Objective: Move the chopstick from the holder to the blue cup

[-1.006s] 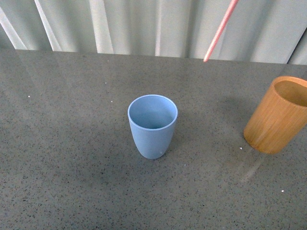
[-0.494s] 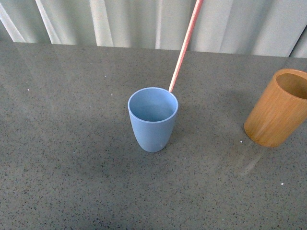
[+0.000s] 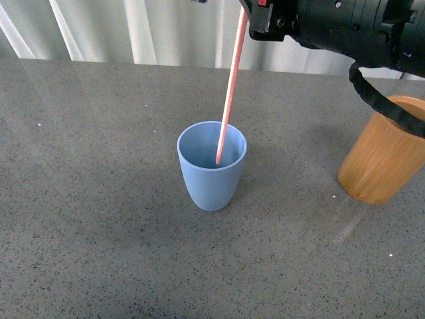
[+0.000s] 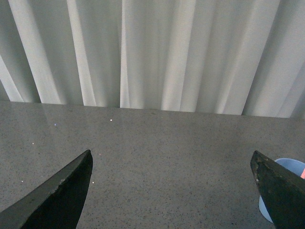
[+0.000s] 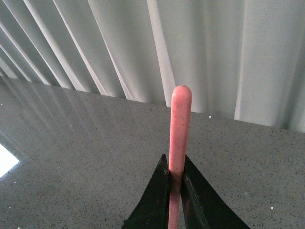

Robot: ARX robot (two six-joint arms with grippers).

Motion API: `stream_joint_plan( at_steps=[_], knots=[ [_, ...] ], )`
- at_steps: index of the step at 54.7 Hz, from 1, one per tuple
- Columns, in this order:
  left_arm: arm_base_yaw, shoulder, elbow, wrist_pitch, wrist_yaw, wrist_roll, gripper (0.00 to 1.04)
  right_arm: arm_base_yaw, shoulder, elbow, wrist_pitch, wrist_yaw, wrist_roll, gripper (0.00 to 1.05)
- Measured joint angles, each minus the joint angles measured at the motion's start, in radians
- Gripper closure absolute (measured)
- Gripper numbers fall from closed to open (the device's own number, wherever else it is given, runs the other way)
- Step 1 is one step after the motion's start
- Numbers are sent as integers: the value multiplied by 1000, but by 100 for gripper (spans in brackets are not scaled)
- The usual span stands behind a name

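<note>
The light-blue blue cup stands upright mid-table in the front view. The pink chopstick slants down from the top of that view, and its paler tip is inside the cup's mouth. My right gripper is shut on the chopstick's upper part. In the right wrist view the dark fingers pinch the chopstick, whose rounded end sticks out past my right gripper. The orange-brown holder stands at the right, apart. My left gripper is open over bare table, with the blue cup beside one finger.
A grey speckled table runs to a back edge under a pale pleated curtain. The black right arm and its cable hang above the holder at the upper right.
The chopstick has moved left and down, from above the table behind the cup to tip inside the cup. The right arm has come into the front view at the top right.
</note>
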Motion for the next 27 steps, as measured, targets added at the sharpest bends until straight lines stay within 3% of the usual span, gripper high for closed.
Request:
stream_joint_plan(
  at_steps=[23, 27],
  knots=[
    [0, 0, 0, 0, 0, 0, 7, 21, 43, -44, 20, 28, -40, 102],
    [0, 0, 0, 0, 0, 0, 7, 21, 43, -44, 10, 27, -43, 93]
  ],
)
